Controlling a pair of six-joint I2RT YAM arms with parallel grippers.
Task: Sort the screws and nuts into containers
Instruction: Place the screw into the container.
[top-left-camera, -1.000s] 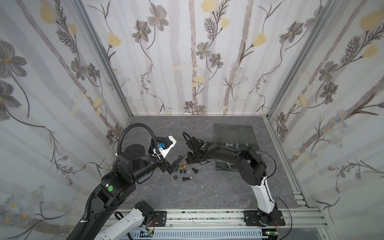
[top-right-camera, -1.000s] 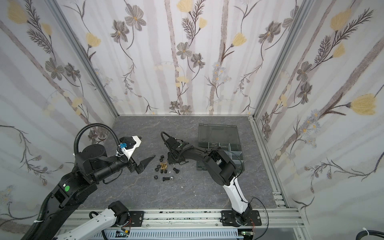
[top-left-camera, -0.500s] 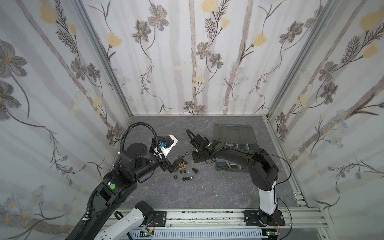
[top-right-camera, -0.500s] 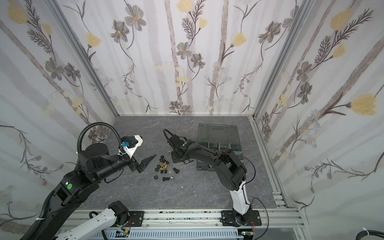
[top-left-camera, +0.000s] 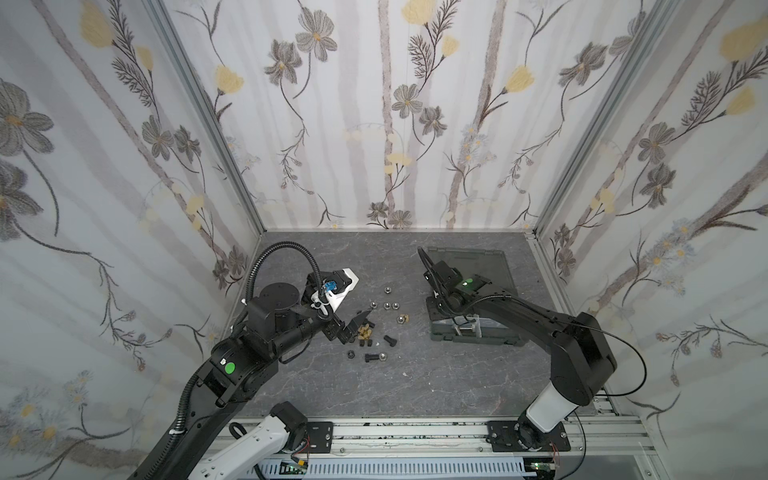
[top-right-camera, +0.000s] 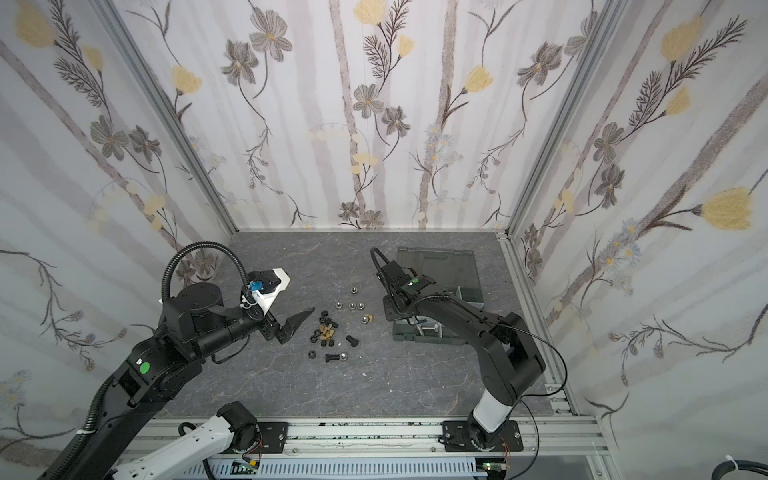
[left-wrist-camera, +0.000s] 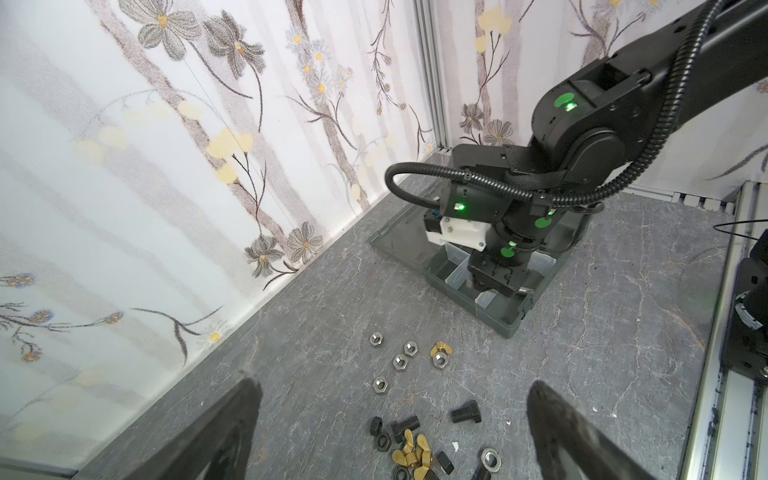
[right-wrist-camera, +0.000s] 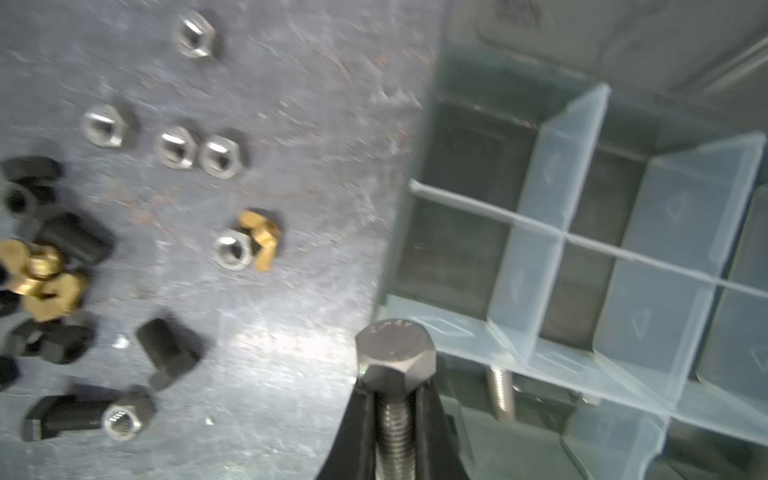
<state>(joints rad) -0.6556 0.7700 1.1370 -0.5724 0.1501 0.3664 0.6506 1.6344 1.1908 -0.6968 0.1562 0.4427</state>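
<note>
The right tool has carried a screw to the box.

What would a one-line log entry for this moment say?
right end effector: shut on silver bolt, at box | left end effector: open, by loose nuts

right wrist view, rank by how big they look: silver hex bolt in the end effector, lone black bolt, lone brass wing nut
1. silver hex bolt, looks largest, but it is closest to the camera, so true size unsure
2. lone black bolt
3. lone brass wing nut

Matte black arms — green dot stickers, ribbed black cable, white base links.
</note>
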